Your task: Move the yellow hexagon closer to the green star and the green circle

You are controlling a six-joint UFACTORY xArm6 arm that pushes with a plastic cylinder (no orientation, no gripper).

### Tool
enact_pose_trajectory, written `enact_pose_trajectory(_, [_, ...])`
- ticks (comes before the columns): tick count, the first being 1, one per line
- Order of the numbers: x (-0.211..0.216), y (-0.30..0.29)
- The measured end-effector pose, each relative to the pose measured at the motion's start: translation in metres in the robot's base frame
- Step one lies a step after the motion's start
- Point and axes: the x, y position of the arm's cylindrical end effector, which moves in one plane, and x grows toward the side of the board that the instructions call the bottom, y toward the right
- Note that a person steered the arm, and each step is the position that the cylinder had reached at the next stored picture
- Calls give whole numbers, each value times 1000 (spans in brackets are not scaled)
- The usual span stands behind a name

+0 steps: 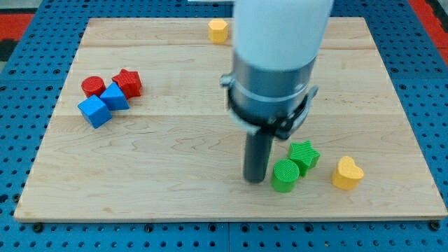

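Note:
The yellow hexagon (218, 30) sits at the view's top edge of the wooden board, just left of the arm's body. The green star (304, 155) and the green circle (285, 175) touch each other at the lower right. My tip (255, 179) rests on the board right beside the green circle, on its left, far below the yellow hexagon. The arm's grey and white body (276, 63) covers the board's upper middle.
A yellow heart (347, 173) lies right of the green star. At the left is a cluster: a red circle (93, 86), a red star (128, 82) and two blue blocks (114, 96) (94, 111). The wooden board (175, 154) lies on a blue pegboard.

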Motion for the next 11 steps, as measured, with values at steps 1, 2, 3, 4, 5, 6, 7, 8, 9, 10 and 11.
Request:
enact_pose_trajectory(1, [8, 27])
enact_pose_trajectory(2, [-15, 48])
enact_pose_trajectory(3, [33, 85])
enact_pose_trajectory(4, [26, 184])
enact_pose_trajectory(5, [-50, 245])
enact_pose_trajectory(6, [-140, 207])
enact_pose_trajectory(7, [-237, 154])
enact_pose_trajectory(8, [-323, 94])
enact_pose_trajectory(9, [-389, 39])
enact_pose_trajectory(10, [-387, -21])
enact_pose_trajectory(11, [-337, -30])
